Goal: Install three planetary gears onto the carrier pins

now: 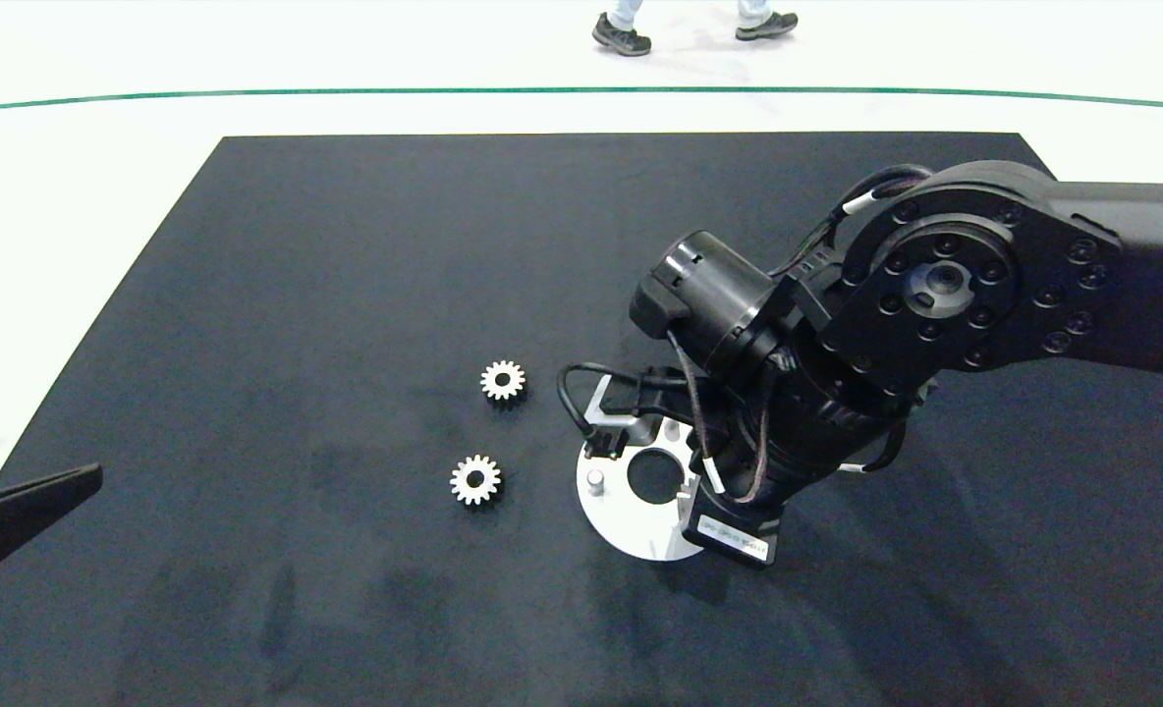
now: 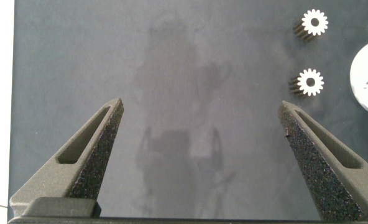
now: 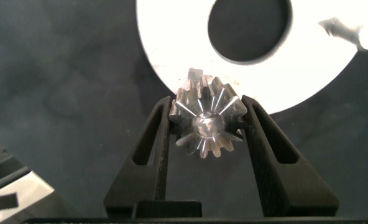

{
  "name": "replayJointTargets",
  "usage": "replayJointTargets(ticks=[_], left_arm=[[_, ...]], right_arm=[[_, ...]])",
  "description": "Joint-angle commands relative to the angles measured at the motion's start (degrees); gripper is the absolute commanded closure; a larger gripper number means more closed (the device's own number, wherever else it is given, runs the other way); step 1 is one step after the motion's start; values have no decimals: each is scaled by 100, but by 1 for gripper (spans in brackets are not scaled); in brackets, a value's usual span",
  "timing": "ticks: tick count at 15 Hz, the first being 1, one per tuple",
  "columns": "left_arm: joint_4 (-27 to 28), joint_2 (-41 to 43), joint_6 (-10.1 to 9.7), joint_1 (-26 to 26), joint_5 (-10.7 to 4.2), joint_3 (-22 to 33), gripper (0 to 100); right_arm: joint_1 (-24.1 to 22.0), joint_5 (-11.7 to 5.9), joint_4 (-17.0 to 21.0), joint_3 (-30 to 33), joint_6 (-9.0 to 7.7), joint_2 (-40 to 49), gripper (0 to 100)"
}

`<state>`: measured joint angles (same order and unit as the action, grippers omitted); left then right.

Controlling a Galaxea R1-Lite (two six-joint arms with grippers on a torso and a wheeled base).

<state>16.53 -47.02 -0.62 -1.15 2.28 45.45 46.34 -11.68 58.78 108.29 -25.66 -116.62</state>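
Gears first: two small silver-white toothed metal planetary gears lie loose on the dark mat, the farther one point(image 1: 503, 380) and the nearer one point(image 1: 475, 480), both flat on their faces just beside the flat white round carrier disc point(image 1: 611, 516), on the side away from your working arm. They sit near the middle of the mat, well in from every edge, so you can reach them for later picks.

Your third gear point(image 3: 206, 121) is the one in play. Your right gripper point(image 3: 207, 124) has its two grey fingers clamped on it, one finger against the teeth on each flank, and it hangs right over the rim of the disc. In the right wrist view the bore looks filled by something shiny and rounded, which I'd read as a pin top showing through, though I can't tell how far down the gear has seated. Gripping by the flanks keeps the bore free to slide over a peg, so the hold makes sense.

From above, you can see one short white-grey carrier pin point(image 1: 595, 479) standing bare on the disc's near-gear side; the arm hides most of the rest.

Your left gripper point(image 2: 202, 134) is parked near the mat's left edge, jaws wide apart, holding nothing, clear of the work.

Beyond the mat, a person's dark shoes point(image 1: 622, 35) are on the pale floor.
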Motion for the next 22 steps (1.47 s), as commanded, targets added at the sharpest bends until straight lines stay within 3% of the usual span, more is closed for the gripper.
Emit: replayJointTargets(ticks=[1,6,16,18,22], left_arm=[[8,0,1,-8,1,-1,0],[17,-27,1,-8,1,-9,0],[17,0,-8,0,1,-45,0],[17,0,1,0,-8,-45,0],[17,-9,1,0,1,-45,0]], right_arm=[[16,-10,37,-10,-27,-28,75],[16,-89,142,-18,-194,104,75],[7,-124,125,-229,-185,51,75],[-2,-282,89,-168,-176,16,75],[7,-300,89,-185,-185,7,75]])
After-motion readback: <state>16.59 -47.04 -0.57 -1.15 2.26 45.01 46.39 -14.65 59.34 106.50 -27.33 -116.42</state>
